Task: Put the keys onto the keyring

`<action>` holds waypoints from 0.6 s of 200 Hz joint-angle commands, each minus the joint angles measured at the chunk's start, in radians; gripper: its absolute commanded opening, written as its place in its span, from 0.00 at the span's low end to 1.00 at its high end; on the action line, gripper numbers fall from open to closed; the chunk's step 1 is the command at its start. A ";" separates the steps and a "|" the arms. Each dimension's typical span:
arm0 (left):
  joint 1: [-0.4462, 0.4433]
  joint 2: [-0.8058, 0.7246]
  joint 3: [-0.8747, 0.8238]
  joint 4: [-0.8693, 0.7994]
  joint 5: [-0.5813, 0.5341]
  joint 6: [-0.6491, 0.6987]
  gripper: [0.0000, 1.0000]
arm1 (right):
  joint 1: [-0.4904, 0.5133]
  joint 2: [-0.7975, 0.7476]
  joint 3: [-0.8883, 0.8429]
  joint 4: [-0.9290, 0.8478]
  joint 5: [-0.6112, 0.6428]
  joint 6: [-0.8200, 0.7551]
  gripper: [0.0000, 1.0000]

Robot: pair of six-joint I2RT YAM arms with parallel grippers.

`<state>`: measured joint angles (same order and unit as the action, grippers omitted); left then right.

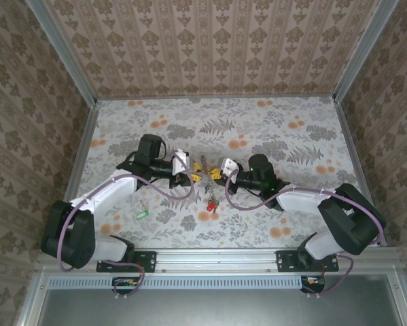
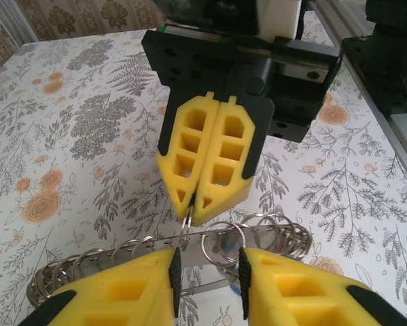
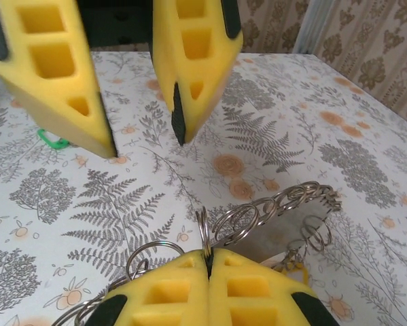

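My right gripper (image 3: pixel 208 255) clenched on a loop of the silver, many-looped metal keyring (image 3: pixel 278 204) above the floral table (image 1: pixel 305 129), I must hold it level while my empty, parted left gripper (image 2: pixel 206 272) closes on the keyring.

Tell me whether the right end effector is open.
No, the right end effector has its yellow fingers pressed together, pinching a thin ring.
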<state>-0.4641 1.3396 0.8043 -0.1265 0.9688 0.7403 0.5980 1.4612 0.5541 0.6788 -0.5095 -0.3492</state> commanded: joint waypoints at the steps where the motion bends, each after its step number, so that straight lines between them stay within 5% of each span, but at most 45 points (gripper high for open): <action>1: -0.009 0.027 0.043 -0.045 0.006 -0.007 0.30 | -0.006 -0.022 0.035 -0.007 -0.066 -0.030 0.00; 59: -0.042 0.072 0.051 -0.036 -0.056 0.017 0.33 | -0.006 -0.015 0.050 -0.008 -0.101 -0.024 0.00; 120: -0.054 0.101 0.067 -0.055 -0.022 0.057 0.20 | -0.007 -0.008 0.061 -0.007 -0.130 -0.020 0.00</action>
<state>-0.5068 1.4296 0.8471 -0.1646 0.9199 0.7681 0.5980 1.4612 0.5774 0.6464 -0.5869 -0.3668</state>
